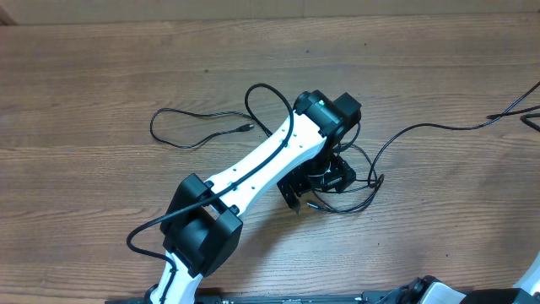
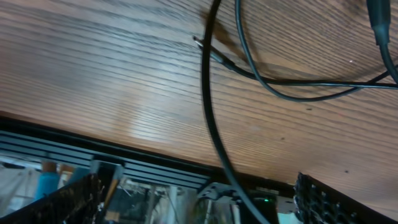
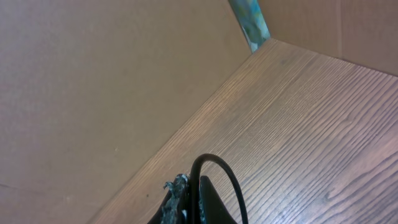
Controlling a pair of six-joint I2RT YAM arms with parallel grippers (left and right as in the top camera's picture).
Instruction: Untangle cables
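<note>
Black L tool (image 1: 319,181) spread wide over knot of thin black cords (image 1: 371,181); R tool (image 3: 186,202) pinched closed.
Cords, small plug ends, lie on brown wood table (image 1: 101,67): knot under L tool, one strand loops left of it, another trails right.

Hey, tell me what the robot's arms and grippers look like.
The left arm is a white link between boxy black joint housings, with a black wire running along it. The left gripper is black. The right arm barely shows: a white edge.
</note>
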